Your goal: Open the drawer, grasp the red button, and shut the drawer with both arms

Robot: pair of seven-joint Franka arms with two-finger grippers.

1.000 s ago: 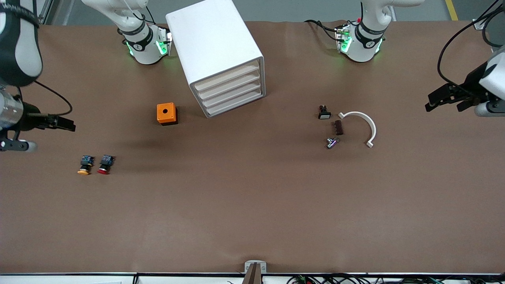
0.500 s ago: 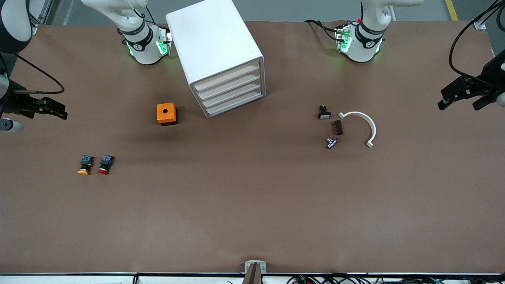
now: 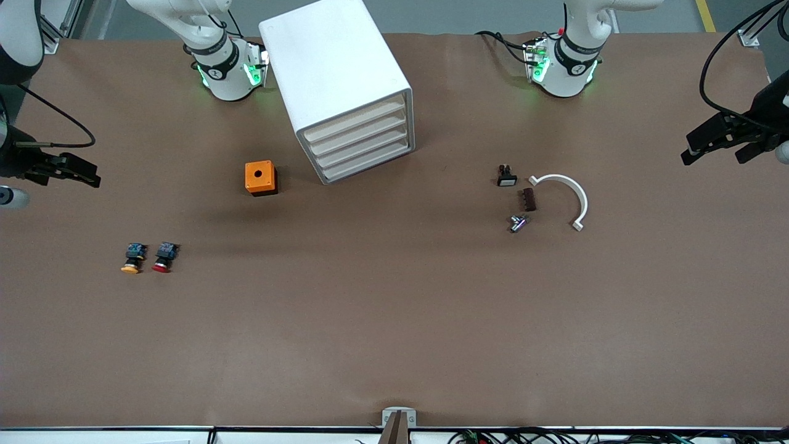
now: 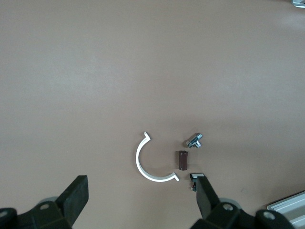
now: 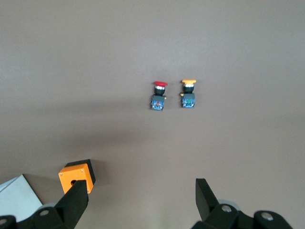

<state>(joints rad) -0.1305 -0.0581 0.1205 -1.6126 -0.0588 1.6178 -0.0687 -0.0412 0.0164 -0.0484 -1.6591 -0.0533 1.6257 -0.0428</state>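
Left gripper [image 3: 715, 145], fingers spread wide and empty, hangs over the left arm's end of the table [image 3: 394, 345]; right gripper [image 3: 77, 172], likewise wide and empty, hangs over the right arm's end. Red-capped button [image 3: 163, 257] lies on its side just beside the orange-capped button [image 3: 132, 258], both toward the right arm's end and nearer the front camera than the orange cube [image 3: 260, 177]. The top drawer [image 3: 354, 123] of the white cabinet [image 3: 336, 86] is shut.

Both arms [image 3: 12, 37] run off the front view's edges.
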